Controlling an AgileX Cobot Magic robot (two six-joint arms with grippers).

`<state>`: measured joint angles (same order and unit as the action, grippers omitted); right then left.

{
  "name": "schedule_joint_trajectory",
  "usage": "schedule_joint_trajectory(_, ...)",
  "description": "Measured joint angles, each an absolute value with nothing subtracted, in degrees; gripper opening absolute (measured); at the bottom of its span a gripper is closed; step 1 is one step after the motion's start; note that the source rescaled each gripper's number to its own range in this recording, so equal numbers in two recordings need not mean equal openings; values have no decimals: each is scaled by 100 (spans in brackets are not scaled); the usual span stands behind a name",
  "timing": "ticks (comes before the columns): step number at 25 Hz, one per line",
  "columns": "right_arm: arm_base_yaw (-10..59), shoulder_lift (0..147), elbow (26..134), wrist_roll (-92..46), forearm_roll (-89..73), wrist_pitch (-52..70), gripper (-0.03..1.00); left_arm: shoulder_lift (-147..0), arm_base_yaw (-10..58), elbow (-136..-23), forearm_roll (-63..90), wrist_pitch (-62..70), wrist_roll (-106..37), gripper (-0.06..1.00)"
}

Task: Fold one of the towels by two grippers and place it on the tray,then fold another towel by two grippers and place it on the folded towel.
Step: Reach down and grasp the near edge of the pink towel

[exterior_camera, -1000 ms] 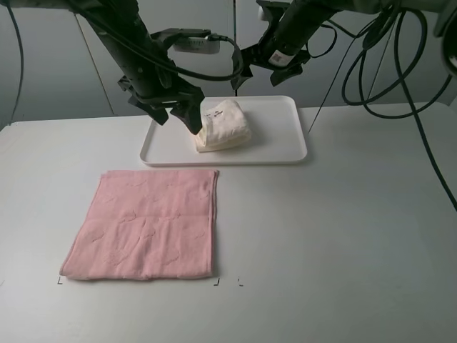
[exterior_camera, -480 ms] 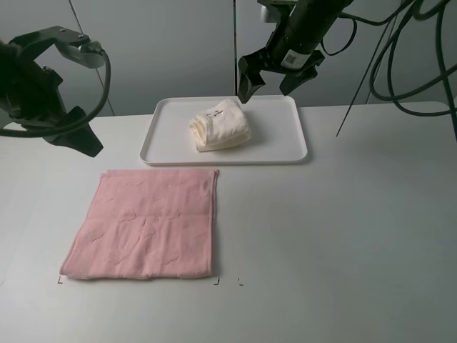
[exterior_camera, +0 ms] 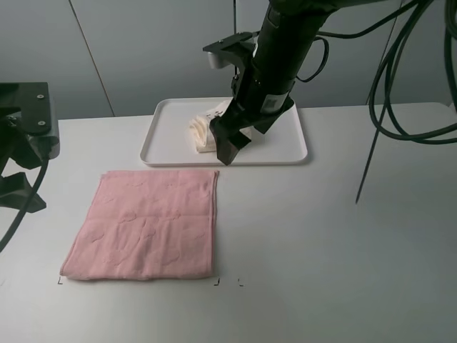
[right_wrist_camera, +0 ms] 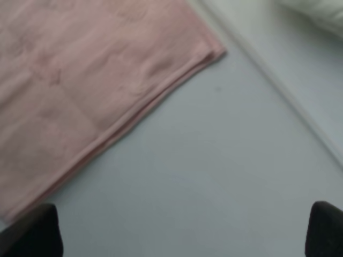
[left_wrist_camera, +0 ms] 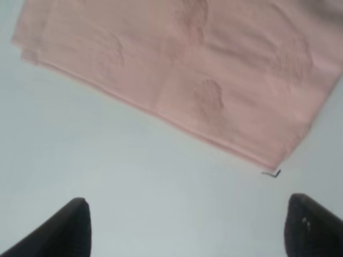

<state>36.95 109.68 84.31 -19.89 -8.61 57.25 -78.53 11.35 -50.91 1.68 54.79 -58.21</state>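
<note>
One tray point(exterior_camera: 168, 139) holds one cream towel point(exterior_camera: 199, 133); one pink towel point(exterior_camera: 146, 225) lies beside.

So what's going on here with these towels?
Towels are being folded and stacked on the tray. The cream towel already lies folded on it. The pink towel lies flat on the table, not yet folded. Both grippers are open and empty: the left gripper hovers beside the pink towel's edge, the right gripper between its corner and the tray.
</note>
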Motion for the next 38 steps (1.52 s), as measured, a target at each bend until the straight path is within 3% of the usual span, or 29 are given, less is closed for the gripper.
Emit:
schedule_joint_trajectory(11,4726,10956,8029,-3250,-331,5536,98,-7850,1135,-4160,-301,4698,-7282,93)
schedule_joint_trajectory(20,4792,11058,8029,-4004,-510,5271,98,-8208,1135,-3231,-434,3191,-7484,93)
schedule_joint_trajectory(38,5165,11981,8029,-4321,-962,5268,98,-9203,1375,-3172,143,3173,-8673,93)
